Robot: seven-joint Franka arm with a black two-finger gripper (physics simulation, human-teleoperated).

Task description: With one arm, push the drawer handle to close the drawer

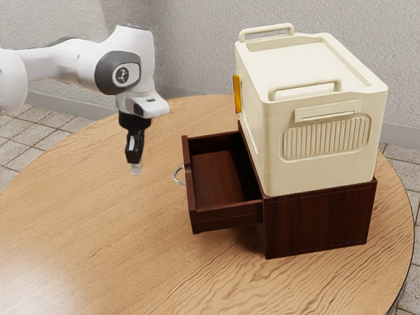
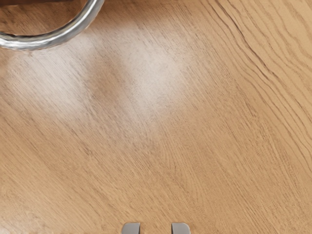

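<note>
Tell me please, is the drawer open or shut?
Open: the drawer juts out from the dark cabinet, so one sees down into it.

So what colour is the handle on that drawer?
The handle is shiny silver-grey, seen best in the wrist view.

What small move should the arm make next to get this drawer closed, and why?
Probably a small sideways shift, lining the gripper up with the curved metal handle before pushing. The drawer stands open, and the gripper is out in front of it, clear of the handle, which the wrist view shows off to one side rather than straight ahead.
</note>
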